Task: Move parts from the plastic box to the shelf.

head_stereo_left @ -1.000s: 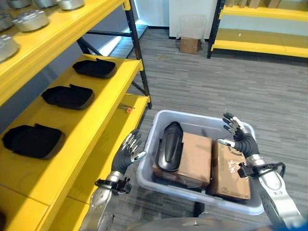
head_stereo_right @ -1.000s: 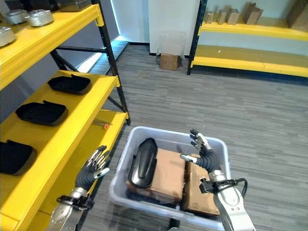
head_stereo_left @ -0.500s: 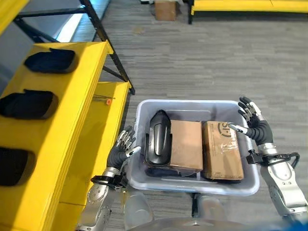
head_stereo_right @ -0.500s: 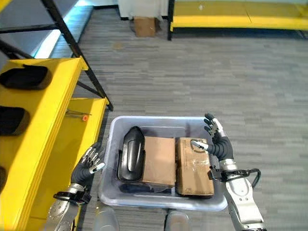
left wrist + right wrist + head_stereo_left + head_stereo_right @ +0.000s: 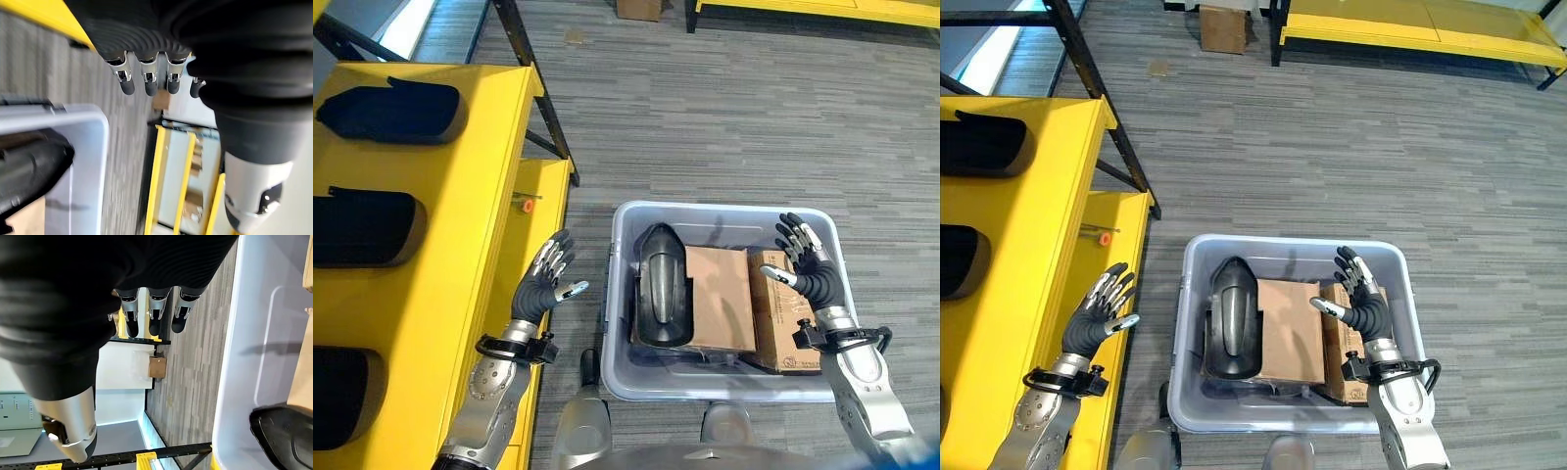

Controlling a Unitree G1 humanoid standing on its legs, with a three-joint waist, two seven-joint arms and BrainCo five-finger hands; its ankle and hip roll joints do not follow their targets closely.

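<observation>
Shifted since a second ago: left robot hand (image 5: 546, 282) now clear of the plastic box (image 5: 625, 294), hovering with fingers spread between box wall and yellow shelf (image 5: 475, 211); right robot hand (image 5: 806, 264) drawn in over the box's right side, fingers likewise spread, holding nothing. Open grey floor (image 5: 705, 117) beyond the far rim. Inside the box: black moulded part (image 5: 661, 289) lying at left, two cardboard boxes (image 5: 720, 299) beside it, the rightmost just under the right hand. Black parts (image 5: 396, 110) already resting on the shelf.
</observation>
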